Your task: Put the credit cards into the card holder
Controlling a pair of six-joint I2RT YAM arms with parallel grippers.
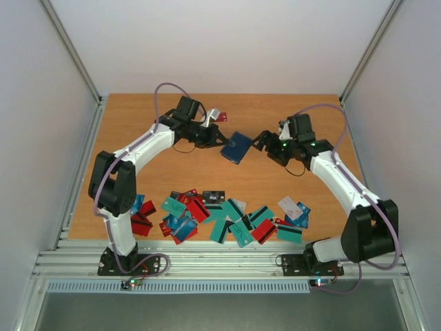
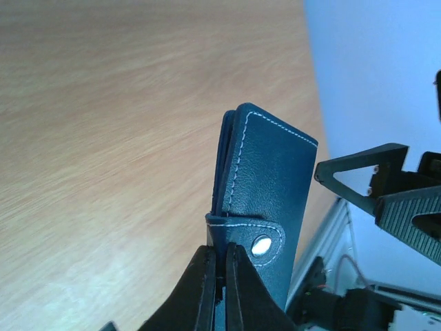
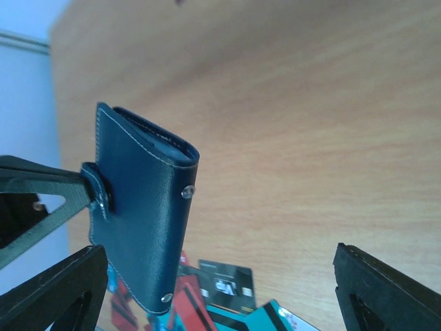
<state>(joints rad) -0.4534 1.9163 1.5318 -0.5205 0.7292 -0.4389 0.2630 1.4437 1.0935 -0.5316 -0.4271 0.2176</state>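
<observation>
The card holder (image 1: 236, 147), dark navy with white stitching and a snap strap, hangs folded shut above the middle of the table. My left gripper (image 1: 222, 142) is shut on its edge by the strap, as the left wrist view shows (image 2: 220, 272), with the holder (image 2: 269, 172) standing up from the fingers. My right gripper (image 1: 260, 142) is open just right of the holder. In the right wrist view the holder (image 3: 141, 214) sits by the left finger of that gripper (image 3: 220, 293), untouched. The credit cards (image 1: 220, 215), teal, red, blue, white and black, lie scattered near the front edge.
A black card (image 3: 226, 284) and red and teal cards show below the holder in the right wrist view. A small red and white item (image 1: 222, 116) lies behind the left wrist. Metal frame posts and white walls enclose the wooden table (image 1: 138, 117).
</observation>
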